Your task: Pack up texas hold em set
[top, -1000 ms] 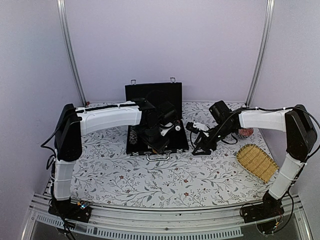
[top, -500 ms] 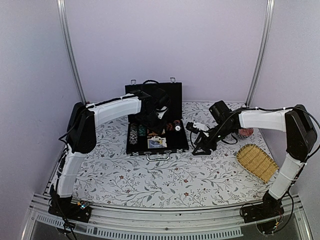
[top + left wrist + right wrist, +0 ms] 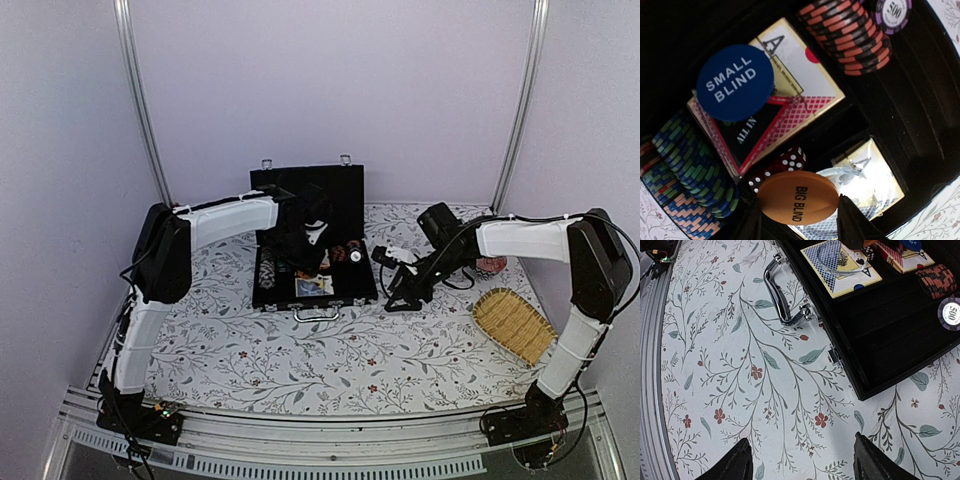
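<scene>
The black case (image 3: 345, 185) lies open at the table's back, lid upright. In the left wrist view its tray holds card decks (image 3: 805, 75), a blue "SMALL BLIND" disc (image 3: 735, 82), red dice (image 3: 790, 161) and chip stacks (image 3: 850, 35). My left gripper (image 3: 797, 212) hangs over the tray, shut on the orange "BIG BLIND" disc (image 3: 797, 197), which sits edge to edge between the fingers above the dice and a wrapped deck. My right gripper (image 3: 801, 445) stands open and empty over the tablecloth, just off the case's front right corner (image 3: 865, 392).
The case's silver handle (image 3: 782, 295) sticks out toward the front. A woven yellow basket (image 3: 513, 325) lies at the right, and a red patterned dish (image 3: 491, 265) sits behind it, by the right arm. Walls and frame posts close in the back.
My left arm has swung back and down from over the case's front and uncovered more of the tray; it now hovers over the tray's middle. The right arm has not moved.
</scene>
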Tool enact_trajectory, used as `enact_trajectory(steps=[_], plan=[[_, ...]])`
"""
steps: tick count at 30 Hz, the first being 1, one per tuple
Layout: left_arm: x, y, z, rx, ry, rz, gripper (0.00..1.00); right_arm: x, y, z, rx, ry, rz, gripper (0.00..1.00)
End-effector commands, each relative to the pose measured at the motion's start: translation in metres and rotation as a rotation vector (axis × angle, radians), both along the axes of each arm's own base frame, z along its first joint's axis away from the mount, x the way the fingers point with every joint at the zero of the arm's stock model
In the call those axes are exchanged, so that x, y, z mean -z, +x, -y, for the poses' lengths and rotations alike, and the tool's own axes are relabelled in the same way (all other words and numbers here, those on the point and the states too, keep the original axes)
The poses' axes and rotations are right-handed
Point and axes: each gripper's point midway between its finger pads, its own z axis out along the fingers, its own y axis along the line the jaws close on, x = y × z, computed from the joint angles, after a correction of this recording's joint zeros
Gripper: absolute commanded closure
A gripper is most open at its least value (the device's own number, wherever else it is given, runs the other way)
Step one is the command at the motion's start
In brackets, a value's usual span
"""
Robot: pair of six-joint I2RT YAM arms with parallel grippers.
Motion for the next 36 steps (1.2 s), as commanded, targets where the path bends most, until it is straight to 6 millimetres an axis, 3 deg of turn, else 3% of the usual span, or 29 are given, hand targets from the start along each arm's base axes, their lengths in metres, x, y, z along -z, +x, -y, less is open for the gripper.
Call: enact_trajectory(steps=[1, 8, 23, 36], plan=[[-0.016, -0.019, 0.008, 0.037, -0.051, -0.037, 0.50, 0.002, 0.003, -0.003, -0.013, -0.005, -0.005, 0.30], [-0.003, -0.026, 0.015, 0.057, -0.042, -0.065, 0.50, 0.002, 0.002, -0.003, -0.013, -0.005, -0.006, 0.30], [0.000, -0.037, 0.021, 0.073, -0.016, -0.088, 0.48, 0.001, 0.002, -0.003, -0.017, -0.004, -0.006, 0.30], [0.000, -0.035, 0.021, 0.070, -0.011, -0.079, 0.43, 0.001, 0.001, -0.003, -0.018, -0.005, -0.010, 0.30]])
